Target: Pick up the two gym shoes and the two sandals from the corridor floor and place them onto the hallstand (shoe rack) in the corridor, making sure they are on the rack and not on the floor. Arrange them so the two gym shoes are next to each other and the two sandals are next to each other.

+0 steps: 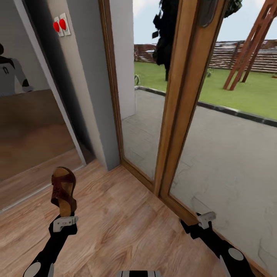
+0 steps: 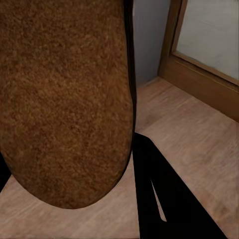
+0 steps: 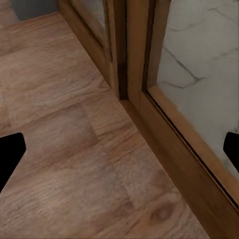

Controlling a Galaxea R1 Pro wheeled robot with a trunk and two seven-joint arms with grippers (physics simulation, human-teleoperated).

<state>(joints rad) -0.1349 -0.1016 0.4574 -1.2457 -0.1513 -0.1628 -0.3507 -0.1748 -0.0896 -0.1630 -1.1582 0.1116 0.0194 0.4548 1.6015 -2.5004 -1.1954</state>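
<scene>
Reddish-brown leather, the sandal [image 1: 64,190] stands upright in the head view, heel clamped in the left tool [image 1: 65,222] at the end of a forward-reaching black arm above the corridor floor [image 1: 123,223]. The right tool [image 1: 205,219] hovers low by the glass door [image 1: 215,146]. From the left wrist, the sandal's [image 2: 64,99] tan sole looms close. From the right wrist, dark fingertips [image 3: 10,154] sit wide apart over planks.

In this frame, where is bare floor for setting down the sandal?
Bare wood-plank floor lies between the left gripper, holding the reddish-brown leather sandal, and the right gripper. It is tight by the wooden-framed glass door and grey wall corner.
</scene>
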